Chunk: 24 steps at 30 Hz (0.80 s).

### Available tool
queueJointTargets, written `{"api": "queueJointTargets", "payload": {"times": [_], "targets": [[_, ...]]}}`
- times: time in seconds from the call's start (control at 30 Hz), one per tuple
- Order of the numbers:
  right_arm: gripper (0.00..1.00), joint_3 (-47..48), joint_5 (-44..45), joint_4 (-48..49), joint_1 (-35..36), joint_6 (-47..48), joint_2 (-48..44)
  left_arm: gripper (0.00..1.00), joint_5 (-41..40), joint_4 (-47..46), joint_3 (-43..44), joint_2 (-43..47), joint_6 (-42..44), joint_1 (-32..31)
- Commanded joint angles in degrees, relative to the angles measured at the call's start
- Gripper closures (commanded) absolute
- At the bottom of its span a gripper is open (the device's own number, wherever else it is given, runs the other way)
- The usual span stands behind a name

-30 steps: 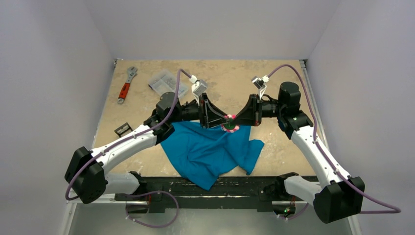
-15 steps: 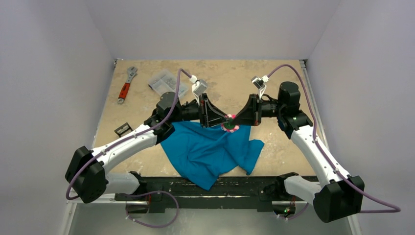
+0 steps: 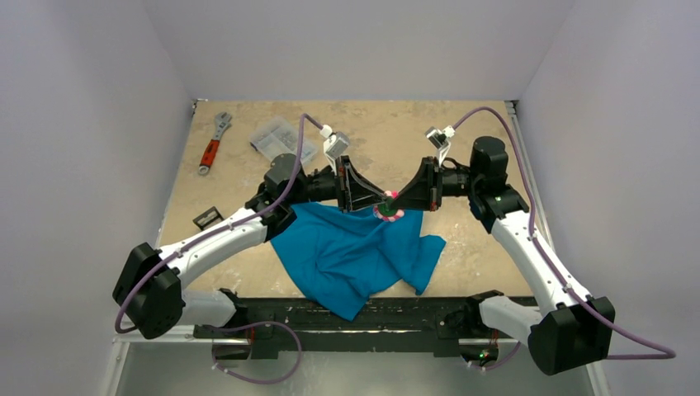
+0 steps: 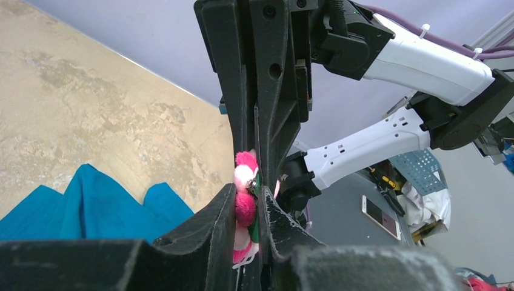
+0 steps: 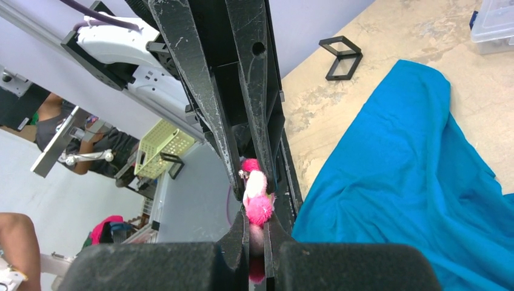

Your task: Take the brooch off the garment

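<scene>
The left gripper and the right gripper meet tip to tip, each closed narrow on the brooch and pinching it from opposite sides. The brooch is held well above the shirt, which lies on the tabletop below it. The pin is free of the fabric. I'd judge the grasp made and the brooch already off the shirt. I count one brooch, one shirt and two grippers. On the tabletop there is also one wrench, one clear plastic box and one small black frame.
</scene>
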State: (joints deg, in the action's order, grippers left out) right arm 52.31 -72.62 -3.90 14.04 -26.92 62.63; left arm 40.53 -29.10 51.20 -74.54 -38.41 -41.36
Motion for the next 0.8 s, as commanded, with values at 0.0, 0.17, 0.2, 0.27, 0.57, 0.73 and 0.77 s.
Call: {"api": "queueJointTargets", "payload": {"times": [0.0, 0.17, 0.2, 0.27, 0.57, 0.73, 0.77], "targets": [[1.00, 2.88, -1.47, 0.47, 0.32, 0.55, -0.41, 0.85, 0.82, -3.43, 0.60, -1.49, 0.11, 0.10], [1.00, 3.30, -1.55, 0.41, 0.37, 0.62, -0.05, 0.85, 1.19, -3.03, 1.35, -2.59, 1.01, -0.28], [1.00, 3.32, -1.56, 0.39, 0.37, 0.63, -0.03, 0.85, 1.29, -2.92, 1.54, -2.62, 1.39, -0.48], [1.00, 3.32, -1.65, 0.30, 0.37, 0.64, -0.05, 0.85, 1.43, -2.82, 1.62, -2.71, 1.90, -0.84], [1.00, 3.80, -1.99, 0.15, 0.37, 0.88, 0.56, 0.81, 0.89, -1.47, 2.45, -3.33, 3.31, -1.60], [1.00, 4.02, -2.09, -0.43, 0.35, 1.48, 0.72, 0.78, 0.42, -0.65, 2.96, -3.51, 3.84, -1.80], [1.00, 4.10, -2.13, -0.55, 0.37, 1.56, 0.78, 0.76, 0.35, -0.42, 3.02, -3.57, 3.88, -1.80]]}}
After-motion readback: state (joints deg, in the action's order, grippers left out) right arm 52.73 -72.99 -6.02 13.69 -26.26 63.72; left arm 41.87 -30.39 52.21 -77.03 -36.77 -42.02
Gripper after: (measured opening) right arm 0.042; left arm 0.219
